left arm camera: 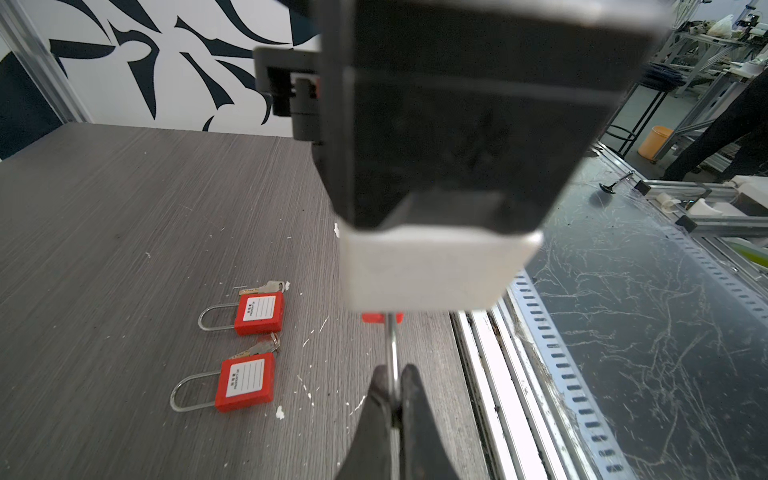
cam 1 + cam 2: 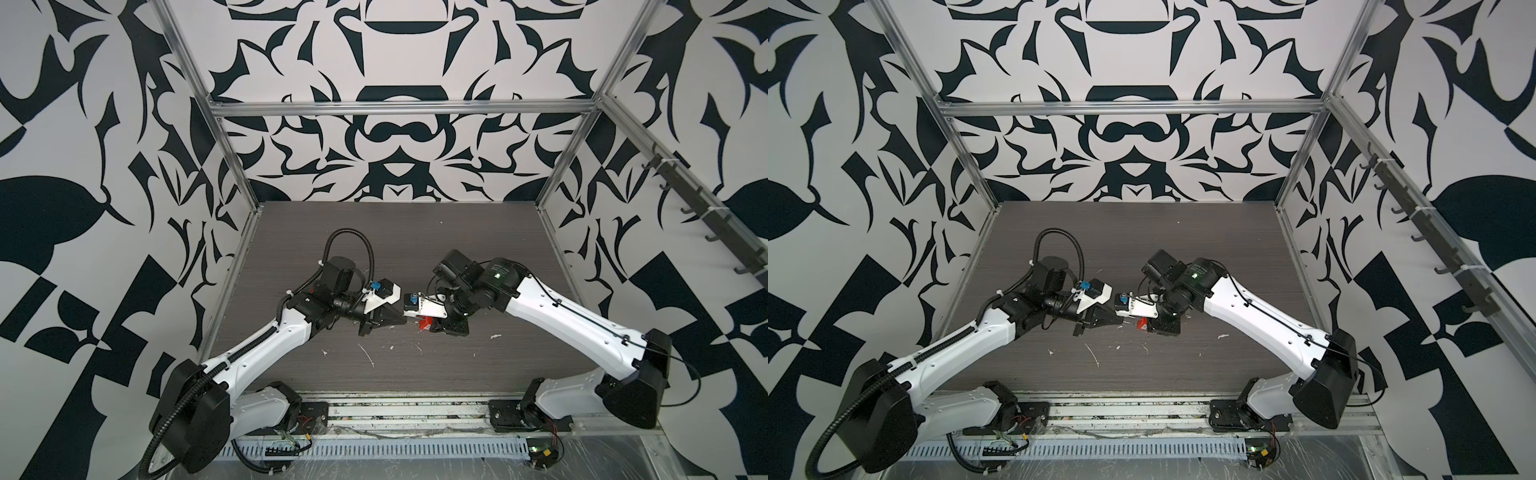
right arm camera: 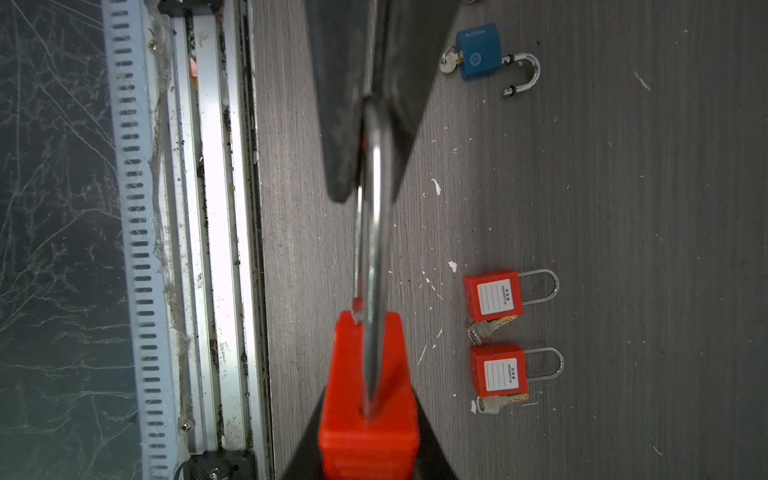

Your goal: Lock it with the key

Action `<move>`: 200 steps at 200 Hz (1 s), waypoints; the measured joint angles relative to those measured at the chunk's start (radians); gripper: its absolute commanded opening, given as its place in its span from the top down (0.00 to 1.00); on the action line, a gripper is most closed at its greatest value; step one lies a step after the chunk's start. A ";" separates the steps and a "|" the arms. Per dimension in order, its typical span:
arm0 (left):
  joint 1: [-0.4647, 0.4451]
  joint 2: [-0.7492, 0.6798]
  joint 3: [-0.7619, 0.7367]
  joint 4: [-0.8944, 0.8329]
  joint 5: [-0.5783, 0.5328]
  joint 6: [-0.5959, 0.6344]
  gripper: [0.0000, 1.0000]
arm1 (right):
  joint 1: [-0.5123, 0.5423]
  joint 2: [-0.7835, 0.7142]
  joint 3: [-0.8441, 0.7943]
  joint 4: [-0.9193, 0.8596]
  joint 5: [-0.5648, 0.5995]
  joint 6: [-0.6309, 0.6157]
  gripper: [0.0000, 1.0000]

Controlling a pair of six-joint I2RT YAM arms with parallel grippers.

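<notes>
Your left gripper (image 1: 392, 376) is pinched narrow on the steel shackle (image 3: 374, 216). Your right gripper (image 3: 368, 399) clamps the red padlock (image 3: 368, 365) body, over the middle of the counter (image 2: 457, 257). Only the wrist views show 2 spare red padlocks (image 3: 492, 297) with keys (image 3: 492, 326) and labels reading "PROPERTY OF". Only the right wrist view shows the blue padlock (image 3: 478, 52), its shackle open.
</notes>
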 measured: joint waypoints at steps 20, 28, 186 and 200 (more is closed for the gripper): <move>-0.021 -0.013 -0.026 0.044 -0.017 -0.004 1.00 | -0.002 0.000 0.000 -0.027 -0.026 0.000 0.93; -0.029 -0.021 -0.038 0.061 -0.025 -0.004 1.00 | -0.002 0.000 0.000 -0.033 -0.037 0.000 0.93; -0.054 -0.002 -0.132 0.340 -0.059 -0.203 1.00 | -0.020 0.024 0.016 -0.009 -0.056 -0.008 0.92; -0.053 0.007 -0.142 0.375 -0.056 -0.220 1.00 | -0.022 0.024 0.016 -0.011 -0.050 -0.006 0.90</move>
